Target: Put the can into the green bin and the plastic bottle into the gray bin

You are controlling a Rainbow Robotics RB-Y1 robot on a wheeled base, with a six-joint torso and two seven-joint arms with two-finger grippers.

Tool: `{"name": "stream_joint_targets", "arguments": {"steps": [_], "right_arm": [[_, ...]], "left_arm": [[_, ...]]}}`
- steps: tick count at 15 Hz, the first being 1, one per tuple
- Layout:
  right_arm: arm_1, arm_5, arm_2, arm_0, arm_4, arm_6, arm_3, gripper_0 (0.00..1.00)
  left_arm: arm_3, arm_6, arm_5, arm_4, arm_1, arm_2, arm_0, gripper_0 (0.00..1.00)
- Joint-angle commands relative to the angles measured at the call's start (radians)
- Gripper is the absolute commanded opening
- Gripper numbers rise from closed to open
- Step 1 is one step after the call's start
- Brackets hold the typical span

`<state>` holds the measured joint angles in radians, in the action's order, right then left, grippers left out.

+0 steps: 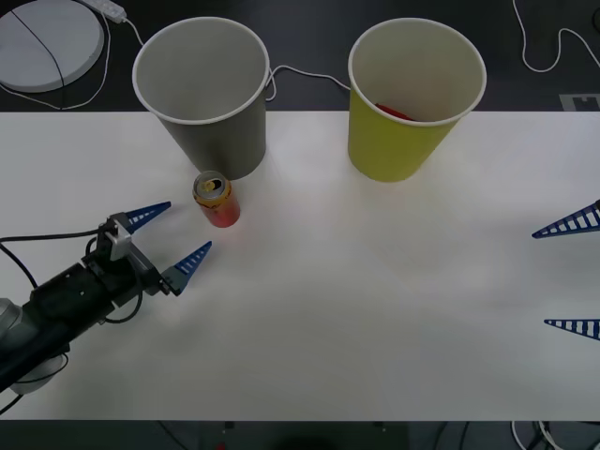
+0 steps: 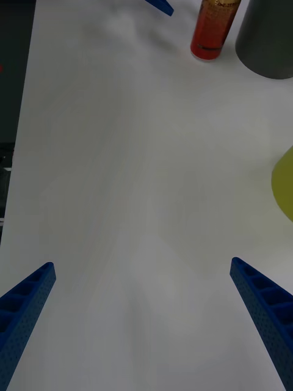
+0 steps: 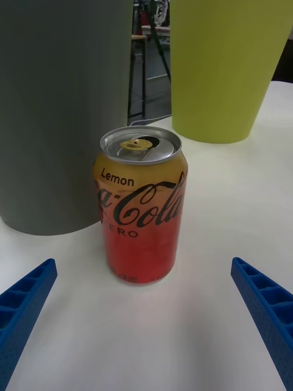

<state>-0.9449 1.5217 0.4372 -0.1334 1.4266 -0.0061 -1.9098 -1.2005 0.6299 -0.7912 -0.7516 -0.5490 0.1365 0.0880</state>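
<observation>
**Can lined up for the pick, left gripper spread and close**

Can-first seems to be the step in hand. The can (image 1: 216, 199) stands upright on the white table (image 1: 375, 309), just in front of the gray bin (image 1: 202, 94) and very close to its wall; whether they touch I cannot tell. The left gripper (image 1: 172, 237) sits low beside the can on the robot's side, its two blue fingers spread wide and holding nothing, with the can just ahead of the gap between the tips. In the left wrist view the can (image 3: 141, 204) stands centred between the two fingers (image 3: 24, 308), so the approach looks well aimed.

The next move, as I judge it, calls for a short push forward until the fingers flank the can's body, then a squeeze, a lift and a carry across to the green bin (image 1: 415, 98), which stands well apart, further toward the robot's right. The gray bin just behind leaves little room, so overshooting could nudge it.

The right gripper (image 1: 572, 274) waits at the table's right edge, fingers apart and empty.

The can is a smooth metal cylinder, gold at the shoulder fading to red below, with a silvery top and yellow pull tab; it should be slick and light under ribbed, wedge-shaped fingers. Both bins are tall tapered cups with white rolled rims and matte walls. Something red (image 1: 394, 112) lies inside the green bin, too hidden to identify.
</observation>
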Motion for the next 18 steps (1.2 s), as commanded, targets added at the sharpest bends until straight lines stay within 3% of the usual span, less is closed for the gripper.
{"name": "stream_joint_targets", "arguments": {"steps": [1, 6, 18], "right_arm": [[0.000, 0.000, 0.000, 0.000, 0.000, 0.000, 0.000, 1.00], [0.000, 0.000, 0.000, 0.000, 0.000, 0.000, 0.000, 1.00], [0.000, 0.000, 0.000, 0.000, 0.000, 0.000, 0.000, 1.00]], "left_arm": [[0.001, 0.001, 0.006, -0.011, 0.018, 0.000, 0.012, 1.00], [0.002, -0.010, 0.027, -0.049, 0.043, 0.000, 0.039, 1.00], [0.245, -0.001, 0.023, -0.043, 0.101, 0.063, 0.268, 1.00]]}}
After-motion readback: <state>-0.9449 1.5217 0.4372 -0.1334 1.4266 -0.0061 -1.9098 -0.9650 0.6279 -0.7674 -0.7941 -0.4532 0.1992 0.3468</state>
